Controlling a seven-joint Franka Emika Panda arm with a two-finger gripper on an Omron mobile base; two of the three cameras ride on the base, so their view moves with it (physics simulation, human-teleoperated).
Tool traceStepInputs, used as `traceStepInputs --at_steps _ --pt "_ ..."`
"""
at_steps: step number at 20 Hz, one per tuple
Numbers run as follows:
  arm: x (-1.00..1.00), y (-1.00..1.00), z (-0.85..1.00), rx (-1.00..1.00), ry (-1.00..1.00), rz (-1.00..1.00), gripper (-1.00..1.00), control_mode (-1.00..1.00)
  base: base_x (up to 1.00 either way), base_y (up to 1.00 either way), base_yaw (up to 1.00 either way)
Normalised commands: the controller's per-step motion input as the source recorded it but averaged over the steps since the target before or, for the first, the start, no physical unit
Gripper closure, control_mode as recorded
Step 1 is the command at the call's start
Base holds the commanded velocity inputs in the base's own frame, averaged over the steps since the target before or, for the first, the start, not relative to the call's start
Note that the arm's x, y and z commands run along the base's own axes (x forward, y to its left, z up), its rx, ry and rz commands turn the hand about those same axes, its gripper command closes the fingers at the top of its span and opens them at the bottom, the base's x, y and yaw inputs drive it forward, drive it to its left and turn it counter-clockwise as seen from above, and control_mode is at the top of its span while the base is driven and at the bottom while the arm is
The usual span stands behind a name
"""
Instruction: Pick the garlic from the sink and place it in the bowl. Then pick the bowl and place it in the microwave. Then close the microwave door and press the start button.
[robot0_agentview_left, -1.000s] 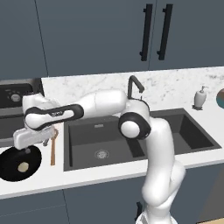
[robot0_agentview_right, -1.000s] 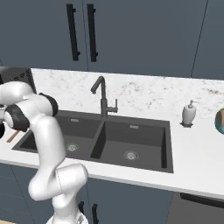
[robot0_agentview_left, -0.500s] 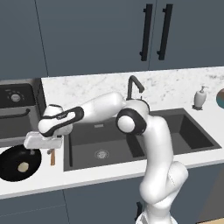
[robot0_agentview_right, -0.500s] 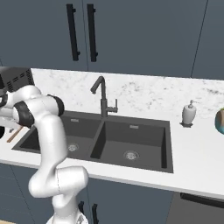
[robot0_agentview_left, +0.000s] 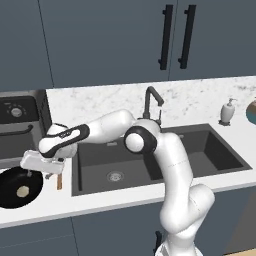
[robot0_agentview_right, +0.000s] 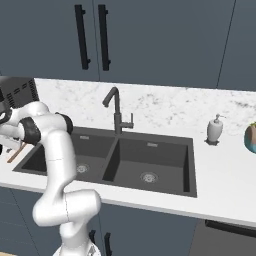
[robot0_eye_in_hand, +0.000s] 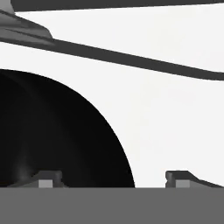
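Gripper (robot0_agentview_left: 40, 172) lower now, down at bowl (robot0_agentview_left: 12, 182) rim.

Both base views looked down from behind at the sink (robot0_agentview_left: 150, 160); the hand view sat close over the bowl (robot0_eye_in_hand: 52, 131).

The glossy black bowl (robot0_eye_in_hand: 52, 131) takes up the region from about 7 to 9 o'clock, its curved rim arcing from the left edge at 9 o'clock down toward 6 o'clock. Faint grey sheen shows on its inner wall. The white table (robot0_eye_in_hand: 175, 127) spreads from the bowl's rim toward 12 and 3 o'clock. A dark grey band crosses it slantwise from 10 o'clock down to 3 o'clock; what it belongs to cannot be told. The claw (robot0_eye_in_hand: 113, 177) stands wide apart at 6 o'clock: one fingertip over the bowl's black interior, the other over bare table just outside the rim
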Motion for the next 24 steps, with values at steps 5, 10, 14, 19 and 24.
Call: traceStepInputs --at_steps 5,10,14,19,24 --pt "-0.26 -0.11 -0.02 0.00 0.02 -0.01 1.00 -1.00 0.00 0.00 0.00" --pt "-0.32 -0.57 0.42 0.00 0.00 0.02 1.00 -1.00 0.00 0.00 0.00" --pt "-0.34 -0.90 0.77 0.00 0.00 0.04 1.00 -1.00 0.00 0.00 0.00" --pt "-0.54 -1.00 0.91 0.01 0.00 0.04 1.00 -1.00 0.00 0.00 0.00" --pt "-0.57 -1.00 1.00 0.00 0.00 0.04 1.00 -1.00 0.00 0.00 0.00"
